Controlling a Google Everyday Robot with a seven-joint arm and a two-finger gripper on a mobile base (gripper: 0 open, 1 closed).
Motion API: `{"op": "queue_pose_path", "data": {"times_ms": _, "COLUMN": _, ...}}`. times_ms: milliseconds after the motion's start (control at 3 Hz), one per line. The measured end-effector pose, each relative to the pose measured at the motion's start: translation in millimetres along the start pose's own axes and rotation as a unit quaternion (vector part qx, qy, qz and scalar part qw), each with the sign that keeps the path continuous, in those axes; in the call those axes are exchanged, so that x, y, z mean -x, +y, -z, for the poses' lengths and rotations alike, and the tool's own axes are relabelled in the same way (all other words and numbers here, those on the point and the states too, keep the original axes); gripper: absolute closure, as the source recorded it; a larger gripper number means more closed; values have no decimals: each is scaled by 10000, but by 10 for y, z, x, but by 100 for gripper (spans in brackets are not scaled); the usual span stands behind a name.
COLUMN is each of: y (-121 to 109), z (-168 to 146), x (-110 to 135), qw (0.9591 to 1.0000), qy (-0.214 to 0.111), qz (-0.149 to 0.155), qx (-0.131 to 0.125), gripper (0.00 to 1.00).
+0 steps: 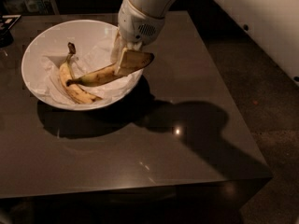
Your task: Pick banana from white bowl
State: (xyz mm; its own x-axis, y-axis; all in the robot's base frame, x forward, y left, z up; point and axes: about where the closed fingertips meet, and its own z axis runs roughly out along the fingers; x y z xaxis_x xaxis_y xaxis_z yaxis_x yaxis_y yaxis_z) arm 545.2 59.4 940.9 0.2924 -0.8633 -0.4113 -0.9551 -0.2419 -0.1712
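The white bowl [37,45] stands on the left of a dark table, lined with crumpled white paper. Two bananas are in it. The longer, gently curved banana [96,77] lies across the bowl's right side. Its dark right end is raised over the rim. My gripper [124,61] comes down from above at the bowl's right rim and is shut on that banana near its right end. The paler, sharply curved banana [70,85] lies on the paper to the left, untouched.
The dark glossy table [154,162] extends in front and to the right of the bowl. Its right edge drops to the floor [271,101]. Dark objects [7,24] sit at the table's far left corner.
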Motion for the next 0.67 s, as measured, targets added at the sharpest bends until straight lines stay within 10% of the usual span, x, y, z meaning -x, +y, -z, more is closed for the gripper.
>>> {"op": "queue_pose_path", "data": {"times_ms": 667, "y": 565, "z": 415, "x": -33, "qw": 9947, "qy": -592, "qz": 728, "qx": -419, "gripper": 100}}
